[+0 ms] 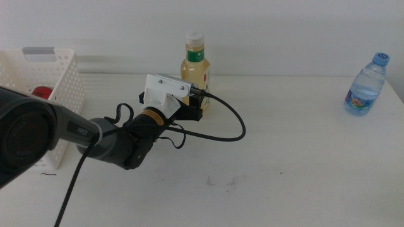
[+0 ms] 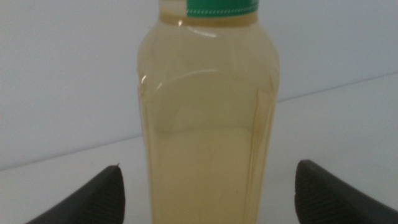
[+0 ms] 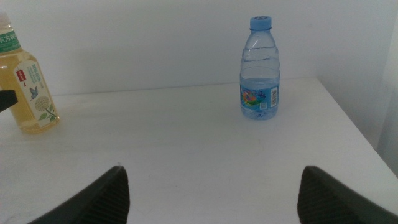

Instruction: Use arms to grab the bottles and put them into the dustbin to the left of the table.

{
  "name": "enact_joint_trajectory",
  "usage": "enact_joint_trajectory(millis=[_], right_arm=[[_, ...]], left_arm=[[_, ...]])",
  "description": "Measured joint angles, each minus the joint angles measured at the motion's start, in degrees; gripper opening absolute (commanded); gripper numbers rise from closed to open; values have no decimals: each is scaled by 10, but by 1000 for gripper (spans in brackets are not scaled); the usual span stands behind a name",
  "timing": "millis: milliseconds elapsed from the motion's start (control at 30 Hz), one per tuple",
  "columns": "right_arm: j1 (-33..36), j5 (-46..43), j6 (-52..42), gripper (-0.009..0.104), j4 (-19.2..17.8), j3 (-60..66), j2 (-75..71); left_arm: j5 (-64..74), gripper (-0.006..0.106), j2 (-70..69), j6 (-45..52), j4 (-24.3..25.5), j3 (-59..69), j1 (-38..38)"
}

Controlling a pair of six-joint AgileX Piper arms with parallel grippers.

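A: Where is the left gripper [image 1: 197, 107] working?

B: It is reaching in from the left side, at the far middle of the table [image 1: 284, 176]. The yellow bottle [image 1: 196, 69] is standing upright just beyond it. In the left wrist view the two dark jaws are standing wide open, one on each side of the bottle [image 2: 208, 118], and they are not touching it.

A: Is there room around that bottle?

B: Yes. To its right the tabletop is lying bare until the water bottle [image 1: 366, 85], which is standing well apart, near the far right edge. On the left side, the dustbin [image 1: 63, 82] is sitting at the table's left edge, and a red thing [image 1: 42, 93] is showing inside it.

A: And the right gripper [image 3: 211, 199]?

B: The middle view is not showing it. Only its own wrist view is showing its jaws, open over bare table. That view is also showing the water bottle [image 3: 260, 68] upright near the table's right edge, and the yellow bottle [image 3: 28, 87] far to the left.
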Motion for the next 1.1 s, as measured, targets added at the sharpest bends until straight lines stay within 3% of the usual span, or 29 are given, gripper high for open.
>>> enact_joint_trajectory(millis=[967,1100], right_arm=[[0,0,0,88,0,0,0],[0,0,0,88,0,0,0]], left_arm=[[37,94,113,-24,34,-175,0],[60,86,128,-24,35,-207,0]])
